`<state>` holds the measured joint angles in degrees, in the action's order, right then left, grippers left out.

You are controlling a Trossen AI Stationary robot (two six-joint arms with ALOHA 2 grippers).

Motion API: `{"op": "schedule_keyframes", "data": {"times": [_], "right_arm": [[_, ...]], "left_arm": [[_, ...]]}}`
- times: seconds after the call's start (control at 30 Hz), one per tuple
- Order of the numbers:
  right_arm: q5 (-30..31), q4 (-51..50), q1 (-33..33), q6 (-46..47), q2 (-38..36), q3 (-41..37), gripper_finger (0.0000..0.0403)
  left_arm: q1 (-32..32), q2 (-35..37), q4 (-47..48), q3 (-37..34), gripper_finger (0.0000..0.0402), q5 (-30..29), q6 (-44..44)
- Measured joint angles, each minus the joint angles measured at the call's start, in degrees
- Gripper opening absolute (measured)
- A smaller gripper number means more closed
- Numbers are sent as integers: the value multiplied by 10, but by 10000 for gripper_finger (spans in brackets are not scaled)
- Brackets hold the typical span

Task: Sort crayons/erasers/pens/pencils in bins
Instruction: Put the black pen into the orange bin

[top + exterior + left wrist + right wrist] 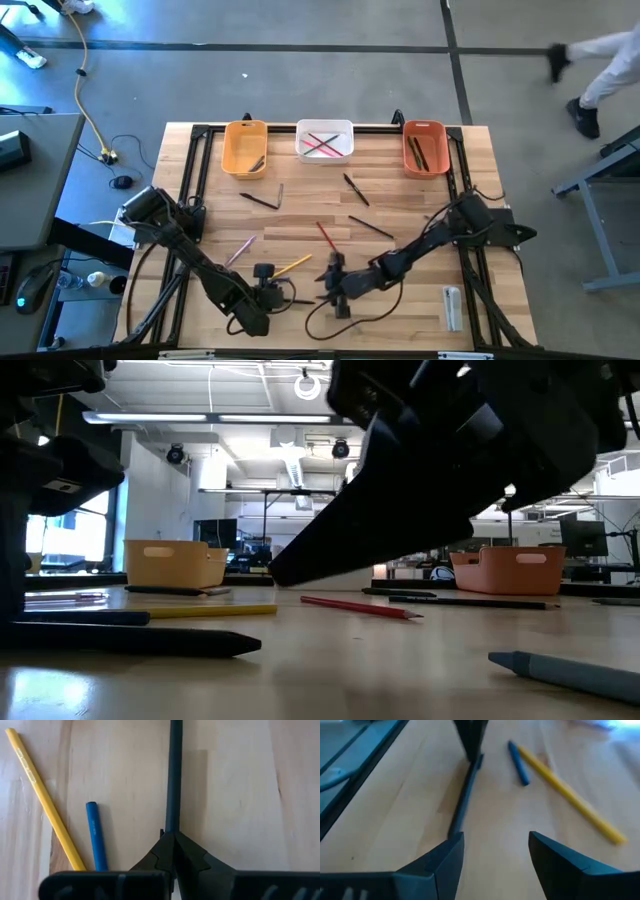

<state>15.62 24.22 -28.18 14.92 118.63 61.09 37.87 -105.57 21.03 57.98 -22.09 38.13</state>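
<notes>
A dark pen (173, 775) lies on the wooden table near its front edge, with my left gripper (172, 845) shut on one end. My right gripper (495, 855) stands open at the pen's free end (456, 827), which lies just in front of one finger; whether they touch does not show. A yellow pencil (42, 795) and a blue crayon (95, 835) lie beside the pen. In the high view the yellow bin (245, 147), the white bin (325, 140) holding pencils, and the red-orange bin (424, 147) stand along the far edge. My left gripper pinches the pen's near end (171, 827) between its two fingertips. The fingers point steeply down onto the pen, which runs off at an angle to them. The pen lies low along the table (130, 642).
A red pencil (325, 237), a pink pencil (240, 250) and three black pens (260, 200) (355, 188) (370, 227) are scattered over the table's middle. A whitish oblong item (452, 305) lies at the near right. A grey-blue crayon (570, 672) lies close to the low camera.
</notes>
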Motion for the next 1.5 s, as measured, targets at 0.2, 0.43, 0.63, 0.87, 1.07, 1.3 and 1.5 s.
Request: {"op": "schedule_keyframes", "data": {"times": [0.2, 0.43, 0.63, 0.87, 1.07, 1.3, 1.5], "right_arm": [[-21, -48, -2, 7, 13, 29, 215], [-21, -83, -4, 12, 13, 29, 187], [-17, -99, -3, 18, 13, 29, 113], [-8, -114, 2, 16, 13, 31, 31], [-6, -117, 4, 6, 13, 31, 5], [-7, -119, 4, 2, 13, 31, 6], [-7, -119, 4, 1, 13, 31, 5]], "left_arm": [[-12, -2, -18, -1, 0, -15, 18], [-40, -11, -58, -1, 0, -9, 3], [-55, -11, -62, -1, 0, -6, -18], [-47, 12, -30, -1, 9, 13, -28], [-12, 36, 57, 0, 48, 2, 11], [2, 30, 81, -1, 108, -40, 22], [1, 27, 89, 0, 132, -38, 6]]}}
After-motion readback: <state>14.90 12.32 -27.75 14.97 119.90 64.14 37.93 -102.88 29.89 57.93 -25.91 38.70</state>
